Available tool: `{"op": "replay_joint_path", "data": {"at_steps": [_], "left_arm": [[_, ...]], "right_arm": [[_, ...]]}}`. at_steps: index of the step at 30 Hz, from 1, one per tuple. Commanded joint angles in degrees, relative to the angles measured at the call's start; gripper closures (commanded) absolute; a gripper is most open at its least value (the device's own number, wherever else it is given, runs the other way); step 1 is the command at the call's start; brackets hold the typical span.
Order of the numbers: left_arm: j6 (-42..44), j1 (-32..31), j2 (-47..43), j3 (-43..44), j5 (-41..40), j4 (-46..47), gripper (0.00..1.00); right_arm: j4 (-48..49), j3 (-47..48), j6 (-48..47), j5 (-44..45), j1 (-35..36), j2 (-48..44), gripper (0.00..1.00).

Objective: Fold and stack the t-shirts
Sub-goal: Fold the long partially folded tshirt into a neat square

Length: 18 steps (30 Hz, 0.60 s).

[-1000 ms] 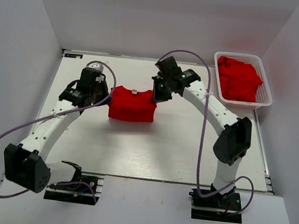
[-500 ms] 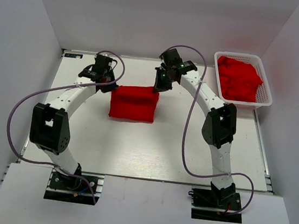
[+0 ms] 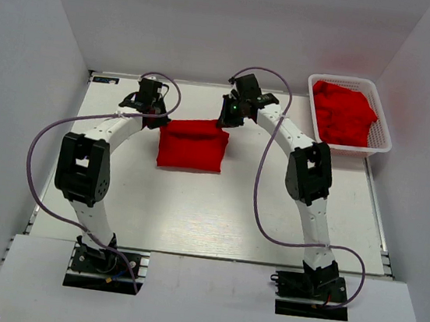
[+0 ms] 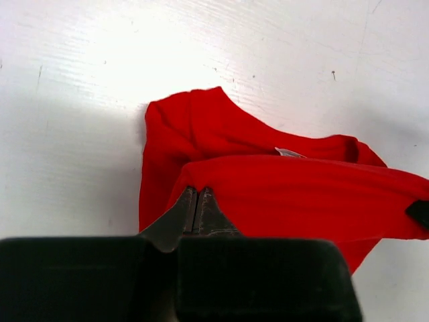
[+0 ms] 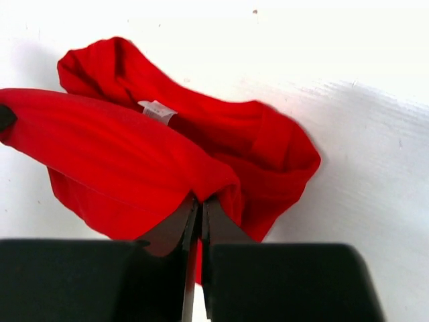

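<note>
Your left gripper [image 4: 196, 196] is clamping one corner of the plain bright red cloth t-shirt [image 3: 192, 147], which is bunching just beyond its tips. Your right gripper [image 5: 200, 202] is pinching the opposite corner

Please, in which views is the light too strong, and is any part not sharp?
Left wrist view: the table glares white above the t-shirt, and the body of the left gripper is dark and soft. Right wrist view: same washed-out table, the right gripper blurred. Top external view: even light, sharp.
</note>
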Motion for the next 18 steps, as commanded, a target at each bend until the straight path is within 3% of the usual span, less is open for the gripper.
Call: {"op": "replay_joint_path", "data": {"at_steps": [1,2,3,4,5,7,9,14,18], "left_arm": [[2.3,1.1,0.6,2.1,0.1,4.8,0.95],[3.8,1.1,1.2,2.1,1.9,5.6,0.85],[3.8,1.1,1.9,3.0,1.9,5.6,0.72],[3.8,1.1,3.5,4.9,1.9,4.4,0.7],[4.3,1.1,4.2,6.3,2.5,3.3,0.64],[4.3,1.1,5.6,10.4,1.9,-0.9,0.23],[4.3,1.7,6.9,13.0,0.3,-3.8,0.0],[6.0,1.7,6.4,14.6,0.2,-6.2,0.0],[8.9,1.7,5.1,11.9,0.8,-6.2,0.0]], "right_arm": [[4.5,0.3,1.3,-1.3,-1.5,1.6,0.94],[5.3,0.3,1.8,-1.3,-1.8,2.0,0.92],[5.8,0.3,2.1,-1.9,-1.9,2.7,0.68],[7.3,0.6,2.5,-2.7,-2.2,2.8,0.43],[7.6,1.0,2.7,-3.1,-2.5,2.9,0.1],[8.2,2.2,2.9,-3.6,-2.9,2.6,0.1],[8.9,1.9,2.2,-3.4,-2.8,0.2,0.1],[11.8,-3.8,2.0,0.1,-2.5,-5.7,0.1],[6.8,-4.0,-0.8,1.7,-2.3,-6.9,0.1]]}}
